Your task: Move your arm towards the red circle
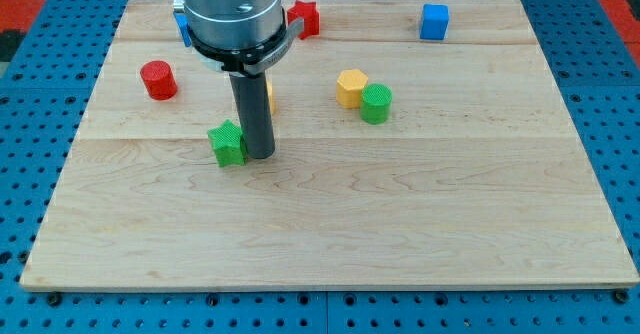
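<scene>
My tip (260, 155) sat on the wooden board (330, 234), left of centre and about midway between the top and bottom edges. No jaws on this tool, just a bare dark rod under the grey arm housing (232, 14), so nothing was clamped or released; it only touched what it pushed against. The tip was right against the green star block (228, 143), which lay on its left side, touching or as good as touching. The red circle (157, 80), a short red cylinder, stood near the board's left edge in the upper half, up and to the left of the tip, clearly apart from it, with the green star lying roughly between the two. Behind the rod, a sliver of a yellow block (269, 96) showed at its right side; shape could not be made out, mostly hidden. Right of the rod, near the board's middle toward the top edge, a yellow hexagon-like block (351, 87) and a green cylinder (376, 104) stood touching each other, the green one lower right of the yellow. Along the top edge, a red block (304, 18) poked out from behind the arm housing on its right, shape unclear, and a bit of a blue block (181, 24) showed on the housing's left, mostly hidden. A blue cube (434, 21) stood alone near the top edge toward the top right corner, well apart from everything else. Around the board, blue perforated base (20, 154) was visible on all sides.
</scene>
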